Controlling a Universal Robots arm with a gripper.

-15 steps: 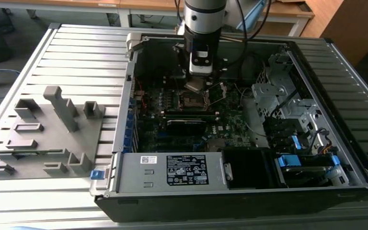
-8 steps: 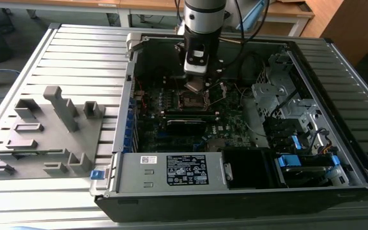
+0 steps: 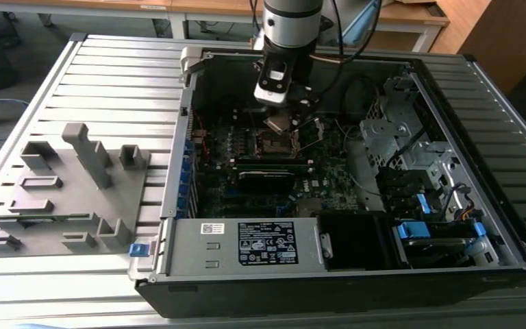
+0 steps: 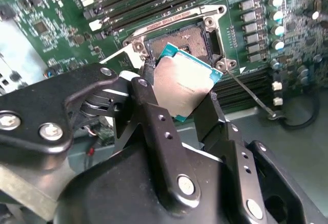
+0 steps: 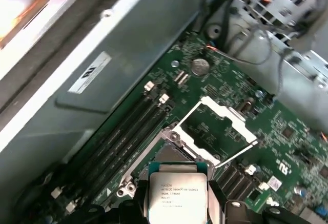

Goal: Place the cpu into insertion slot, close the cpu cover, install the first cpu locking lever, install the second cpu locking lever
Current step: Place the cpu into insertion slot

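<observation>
My gripper point(image 4: 180, 95) has its jaws clamped on the cpu point(image 4: 182, 85) by two opposite edges, hovering it just above the insertion slot point(image 4: 184, 37) to line up squarely; the cpu cover point(image 5: 225, 108) stands flipped open beside the slot, leaving it bare

The arm point(image 3: 290, 20) is showing a silver-grey cylindrical segment, with black cables point(image 3: 335, 17) trailing beside it. The gripper point(image 4: 179, 88) is wearing matte black, its fingers point(image 4: 154, 126) carrying small holes and round silver screws point(image 4: 185, 184).
</observation>
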